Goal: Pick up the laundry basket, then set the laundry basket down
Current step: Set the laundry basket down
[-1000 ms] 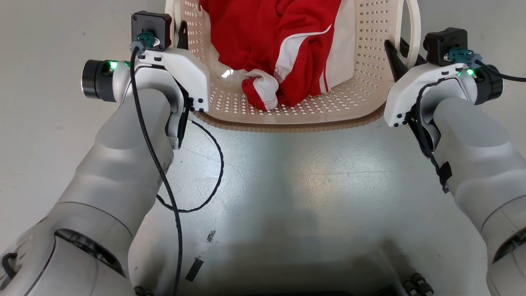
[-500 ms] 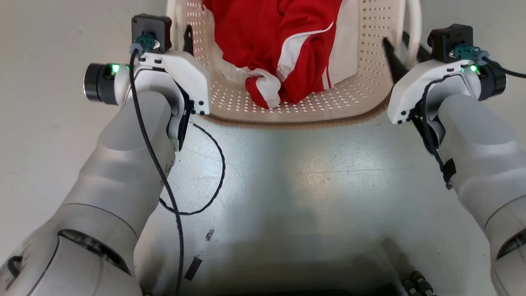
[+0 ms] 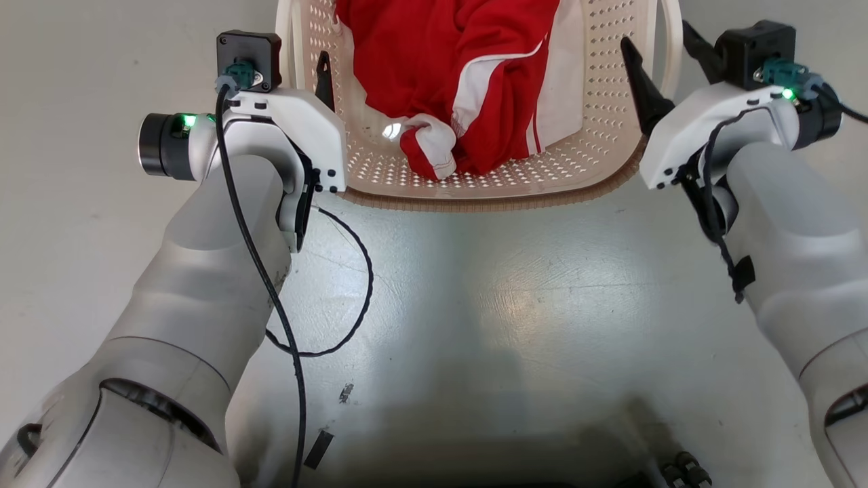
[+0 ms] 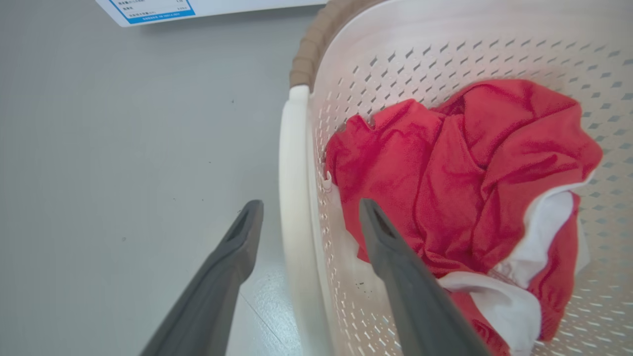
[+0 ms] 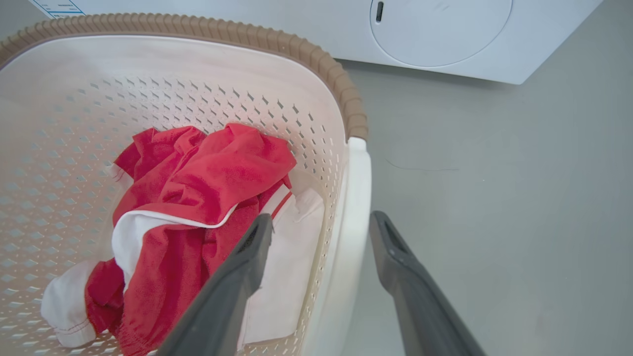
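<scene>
The laundry basket, cream perforated plastic with a brown rim, stands on the grey floor at the top centre of the head view. Red and white clothes lie inside it. My left gripper is open astride the basket's left white handle, one finger inside the basket and one outside, with a gap on each side. My right gripper is open in the same way astride the right handle. In the wrist views, the left gripper and right gripper hold nothing.
A white washer with a round door stands just beyond the basket. A labelled white panel corner shows past the left handle. A black cable loops from my left arm. Bare grey floor lies between my arms.
Both grippers were shut on the basket's handles and have opened wide, letting go. The basket is still in about the same place.
</scene>
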Motion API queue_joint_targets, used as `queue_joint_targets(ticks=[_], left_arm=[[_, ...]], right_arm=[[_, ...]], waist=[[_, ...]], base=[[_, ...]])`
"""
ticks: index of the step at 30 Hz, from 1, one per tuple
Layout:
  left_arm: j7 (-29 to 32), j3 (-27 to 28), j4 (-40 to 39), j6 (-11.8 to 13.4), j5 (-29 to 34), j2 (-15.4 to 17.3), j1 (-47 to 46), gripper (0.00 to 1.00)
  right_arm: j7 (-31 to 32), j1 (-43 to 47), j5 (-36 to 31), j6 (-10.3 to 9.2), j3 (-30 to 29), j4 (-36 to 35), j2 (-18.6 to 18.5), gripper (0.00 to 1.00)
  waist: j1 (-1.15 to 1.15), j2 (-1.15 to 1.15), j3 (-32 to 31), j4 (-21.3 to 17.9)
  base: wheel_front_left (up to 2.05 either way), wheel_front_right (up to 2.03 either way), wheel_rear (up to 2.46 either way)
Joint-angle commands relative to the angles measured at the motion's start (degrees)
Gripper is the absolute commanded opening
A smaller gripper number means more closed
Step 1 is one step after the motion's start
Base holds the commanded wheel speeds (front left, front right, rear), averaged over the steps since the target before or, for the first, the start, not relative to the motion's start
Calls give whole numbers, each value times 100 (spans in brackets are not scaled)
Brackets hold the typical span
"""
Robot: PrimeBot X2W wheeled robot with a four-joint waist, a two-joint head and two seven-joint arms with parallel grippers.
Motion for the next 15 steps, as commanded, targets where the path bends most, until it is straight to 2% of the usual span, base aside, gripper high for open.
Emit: queue_joint_targets(ticks=[1,6,15], left_arm=[[-33,97,-43,27,45,139,81,100],[-33,260,-327,-12,125,193,245,100],[-33,770,-1005,76,491,303,703,100]], right_arm=[[-77,416,-74,35,-22,-110,105,100],[-78,634,-440,35,-445,-467,122,100],[-78,1093,-1258,35,-1415,-1152,180,100]], waist=[[0,0,-38,-9],[0,0,-234,-21],[0,0,-801,-34]], base=[[0,0,0],[0,0,0],[0,0,0]])
